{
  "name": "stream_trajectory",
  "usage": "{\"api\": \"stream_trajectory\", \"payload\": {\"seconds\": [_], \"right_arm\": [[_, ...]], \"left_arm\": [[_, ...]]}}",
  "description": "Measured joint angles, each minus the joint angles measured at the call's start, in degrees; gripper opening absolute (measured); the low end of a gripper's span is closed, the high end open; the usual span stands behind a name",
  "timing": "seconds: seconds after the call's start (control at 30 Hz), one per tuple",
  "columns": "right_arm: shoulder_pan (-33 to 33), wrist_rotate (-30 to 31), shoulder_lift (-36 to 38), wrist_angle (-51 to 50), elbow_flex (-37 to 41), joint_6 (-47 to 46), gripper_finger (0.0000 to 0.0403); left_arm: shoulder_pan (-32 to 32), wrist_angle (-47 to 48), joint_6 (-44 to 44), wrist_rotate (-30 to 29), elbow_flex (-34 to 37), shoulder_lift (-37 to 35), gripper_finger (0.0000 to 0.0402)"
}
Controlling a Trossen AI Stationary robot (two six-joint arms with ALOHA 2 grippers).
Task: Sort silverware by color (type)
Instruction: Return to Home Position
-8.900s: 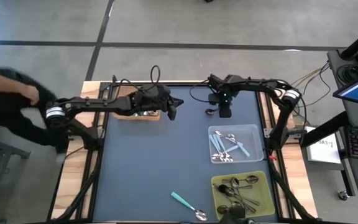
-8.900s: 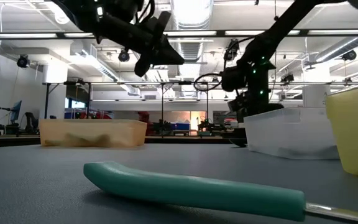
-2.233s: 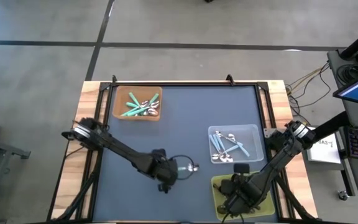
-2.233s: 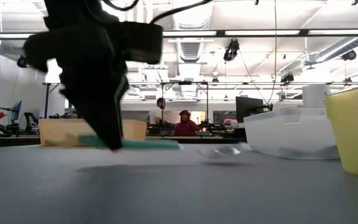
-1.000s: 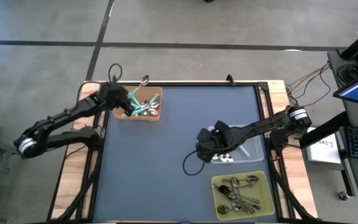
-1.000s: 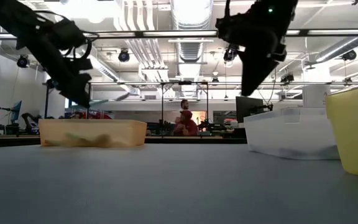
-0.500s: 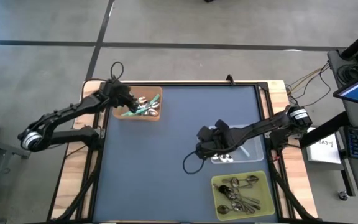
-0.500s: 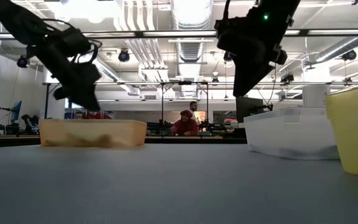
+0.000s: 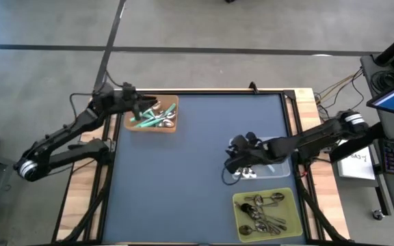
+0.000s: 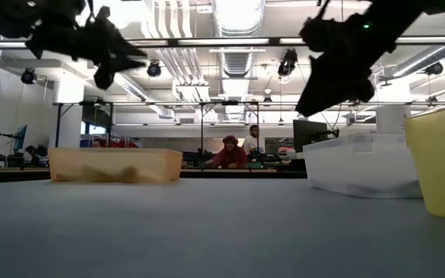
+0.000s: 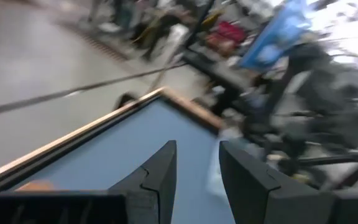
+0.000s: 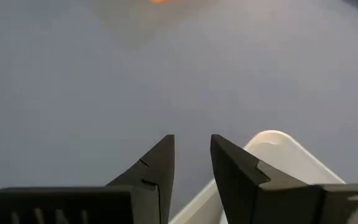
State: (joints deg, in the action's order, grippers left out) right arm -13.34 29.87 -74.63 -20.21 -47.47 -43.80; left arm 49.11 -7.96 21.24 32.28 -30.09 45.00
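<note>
The spoons lie sorted in three trays. Teal-handled ones are in the tan tray at the far left, light-blue ones in the clear tray at the right, and plain metal ones in the yellow-green tray at the near right. My left gripper hangs above the tan tray's left part, open and empty; it also shows in the low view. My right gripper hovers at the clear tray's left edge, open and empty, with the tray's corner beside its fingers.
The dark blue table top lies bare between the trays. Wooden rails run along the table's left and right sides. People sit in the room behind the table.
My left gripper has risen above the tan tray and tipped toward level, with its arm drawn back toward the table's left edge. The teal spoon that stuck out of it a second ago is no longer in it. My right gripper has shifted a little toward the table's right edge.
</note>
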Motion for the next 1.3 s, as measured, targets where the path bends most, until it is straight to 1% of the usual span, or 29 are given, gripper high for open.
{"api": "stream_trajectory", "payload": {"seconds": [0.07,0.13,0.3,0.37,0.47,0.53,0.67,0.73,0.93,1.03,1.17,1.23,1.3], "right_arm": [[0.0,0.2,3.8,3.1,3.6,0.4,0.0095],[0.0,0.3,7.4,6.2,7.3,0.6,0.0095],[0.0,0.3,15.0,12.6,16.4,0.4,0.0095],[0.0,0.3,17.6,14.6,19.4,0.3,0.0095],[0.0,0.3,20.9,16.2,23.2,0.3,0.0095],[0.0,0.3,22.7,16.3,25.1,0.3,0.0095],[0.0,0.3,25.7,16.3,29.4,0.3,0.0095],[0.0,0.3,27.3,16.3,32.0,-0.6,0.0095],[0.0,0.3,31.9,16.2,39.8,-9.9,0.0093],[0.0,0.6,33.9,16.7,42.3,-11.3,0.0086],[0.0,0.1,35.8,17.0,44.5,-10.6,0.0078],[0.0,0.1,35.9,17.7,44.6,-7.9,0.0077],[0.0,0.1,35.9,17.8,44.6,-6.1,0.0077]], "left_arm": [[-0.8,-0.6,1.6,2.1,0.0,-3.3,0.0103],[-2.0,-0.6,3.2,2.9,0.0,-6.9,0.0103],[-7.2,-0.6,6.3,2.9,0.0,-14.8,0.0103],[-10.0,-0.6,8.4,2.4,0.0,-16.7,0.0103],[-15.3,-0.2,10.8,-1.7,0.8,-19.1,0.0103],[-19.6,-0.1,11.5,-6.6,1.9,-20.0,0.0103],[-30.6,-0.1,11.8,-20.0,5.4,-20.2,0.0103],[-37.3,-1.5,12.2,-27.4,7.5,-19.5,0.0103],[-57.2,-11.4,10.8,-47.4,12.1,-14.6,0.0103],[-65.7,-13.7,9.3,-57.0,12.6,-11.4,0.0103],[-74.4,-14.0,8.4,-66.0,12.6,-6.8,0.0103],[-77.4,-13.9,8.8,-69.2,12.6,-4.1,0.0103],[-79.2,-14.0,10.3,-72.1,12.6,-1.7,0.0103]]}}
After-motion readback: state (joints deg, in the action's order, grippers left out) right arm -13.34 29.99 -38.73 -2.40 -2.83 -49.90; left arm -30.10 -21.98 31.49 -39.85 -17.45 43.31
